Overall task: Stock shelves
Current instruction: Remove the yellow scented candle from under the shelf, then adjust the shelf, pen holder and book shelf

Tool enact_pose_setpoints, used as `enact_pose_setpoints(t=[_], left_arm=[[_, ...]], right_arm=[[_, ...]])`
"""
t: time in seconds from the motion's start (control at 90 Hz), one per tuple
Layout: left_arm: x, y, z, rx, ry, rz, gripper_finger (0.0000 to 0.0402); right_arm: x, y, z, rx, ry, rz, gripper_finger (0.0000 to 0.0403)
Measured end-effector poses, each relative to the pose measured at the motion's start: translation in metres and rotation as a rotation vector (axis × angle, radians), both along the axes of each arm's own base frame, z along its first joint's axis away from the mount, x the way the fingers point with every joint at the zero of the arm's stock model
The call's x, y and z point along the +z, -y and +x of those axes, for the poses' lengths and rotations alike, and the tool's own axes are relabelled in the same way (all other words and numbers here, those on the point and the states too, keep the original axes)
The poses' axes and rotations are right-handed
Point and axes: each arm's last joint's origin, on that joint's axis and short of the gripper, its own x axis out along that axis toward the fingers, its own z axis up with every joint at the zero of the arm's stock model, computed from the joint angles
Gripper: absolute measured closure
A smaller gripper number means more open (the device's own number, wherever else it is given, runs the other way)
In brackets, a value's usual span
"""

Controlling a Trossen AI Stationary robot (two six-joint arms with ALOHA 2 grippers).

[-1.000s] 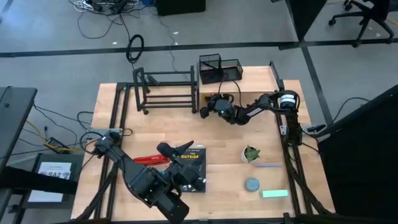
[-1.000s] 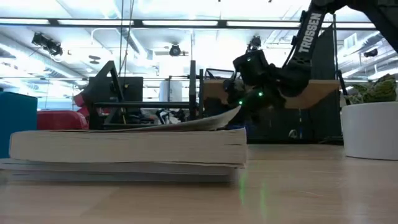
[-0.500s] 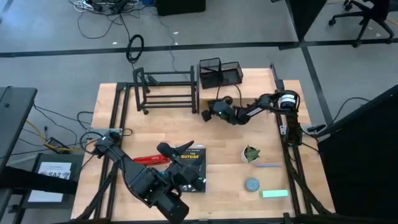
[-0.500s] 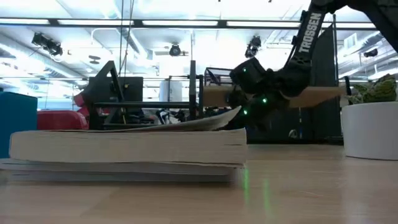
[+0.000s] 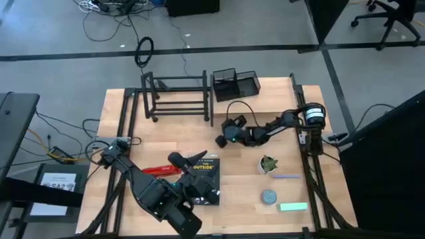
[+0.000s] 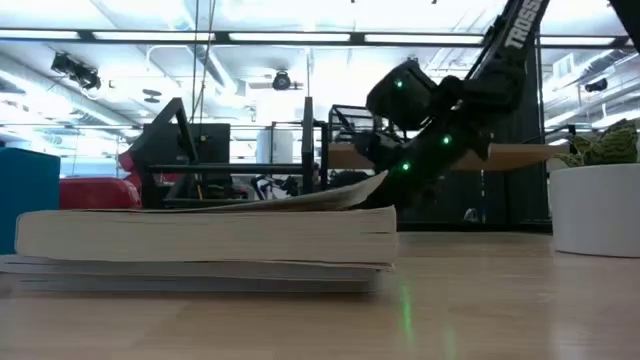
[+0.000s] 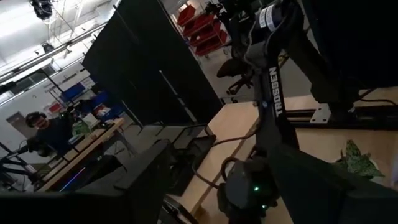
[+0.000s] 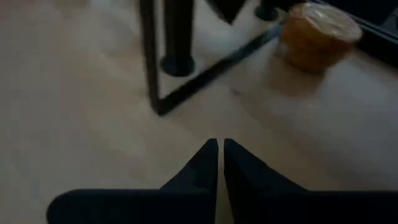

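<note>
The floor point(image 5: 80, 60) around the table is grey, with dark lines running across it. Black cables point(image 5: 109, 8) lie in a tangle on it at the far side. An office chair point(image 5: 388, 16) on wheels stands in the far corner. Long bright lights point(image 6: 290, 38) run along the white ceiling. Dark panels point(image 7: 155, 74) stand like walls in the room. A person point(image 7: 43, 127) sits at a desk point(image 7: 81, 152) far off. Red shelves point(image 7: 202, 28) stand at the back.

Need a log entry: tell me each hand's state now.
Left hand: open, holding nothing.
Right hand: closed, holding nothing.
</note>
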Motion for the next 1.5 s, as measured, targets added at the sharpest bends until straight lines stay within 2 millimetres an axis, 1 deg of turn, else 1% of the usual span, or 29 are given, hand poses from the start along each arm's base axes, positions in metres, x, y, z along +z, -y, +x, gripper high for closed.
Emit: enact_pose_setpoints(t=[0.111,0.2,0.289,0.367,0.467,0.533,0.6,0.7,0.789,0.844,0.922,1.011,1.089,1.156,1.244,1.322,1.378,1.5], left_arm=[[0.0,0.0,0.0,-0.001,-0.004,0.001,0.0154],[0.0,0.0,0.0,-0.002,-0.007,0.003,0.0154],[0.0,0.0,0.0,-0.003,-0.009,0.003,0.0154],[0.0,-0.001,0.0,-0.001,-0.01,0.003,0.0154],[0.0,-0.004,0.002,0.009,-0.011,0.004,0.0154],[0.0,-0.007,0.004,0.017,-0.012,0.005,0.0154],[-0.001,-0.01,0.006,0.025,-0.013,0.005,0.0154],[0.0,-0.014,0.009,0.037,-0.011,0.005,0.0154],[0.0,-0.016,0.011,0.045,-0.008,0.002,0.0154],[0.0,-0.017,0.012,0.049,-0.008,0.001,0.0154],[0.0,-0.018,0.012,0.051,-0.007,0.001,0.0154],[0.0,-0.018,0.012,0.05,-0.003,-0.002,0.0154],[0.0,-0.017,0.012,0.05,0.004,-0.008,0.0154],[0.001,-0.017,0.013,0.05,0.013,-0.015,0.0154],[0.001,-0.017,0.013,0.045,0.012,-0.022,0.0154],[0.0,-0.016,0.013,0.039,0.021,-0.043,0.0154],[0.0,-0.015,0.013,0.034,0.029,-0.059,0.0154],[0.0,-0.014,0.012,0.029,0.038,-0.069,0.0154]], right_arm=[[-0.001,-0.002,-0.001,-0.006,-0.008,0.011,0.0392],[0.007,-0.012,-0.001,0.045,-0.015,-0.001,0.0377],[0.028,-0.03,-0.004,0.144,-0.024,-0.011,0.0362],[0.05,-0.051,-0.015,0.229,-0.066,-0.023,0.0354],[0.088,-0.075,-0.038,0.329,-0.089,-0.052,0.0353],[0.115,-0.081,-0.06,0.348,-0.095,-0.07,0.0356],[0.139,-0.07,-0.086,0.272,-0.101,-0.088,0.0363],[0.167,-0.032,-0.128,0.056,-0.093,-0.076,0.0378],[0.18,0.003,-0.16,-0.114,-0.088,-0.044,0.0395],[0.185,0.021,-0.173,-0.163,-0.088,-0.022,0.04],[0.187,0.045,-0.181,-0.168,-0.097,0.006,0.0399],[0.185,0.072,-0.182,-0.14,-0.092,0.038,0.04],[0.176,0.093,-0.18,-0.125,-0.11,0.078,0.0402],[0.166,0.106,-0.177,-0.119,-0.142,0.118,0.0402],[0.156,0.112,-0.174,-0.087,-0.169,0.18,0.0403],[0.155,0.106,-0.173,-0.029,-0.161,0.237,0.0403],[0.158,0.095,-0.174,0.014,-0.152,0.293,0.0403],[0.166,0.056,-0.185,0.15,-0.134,0.438,0.0403]])
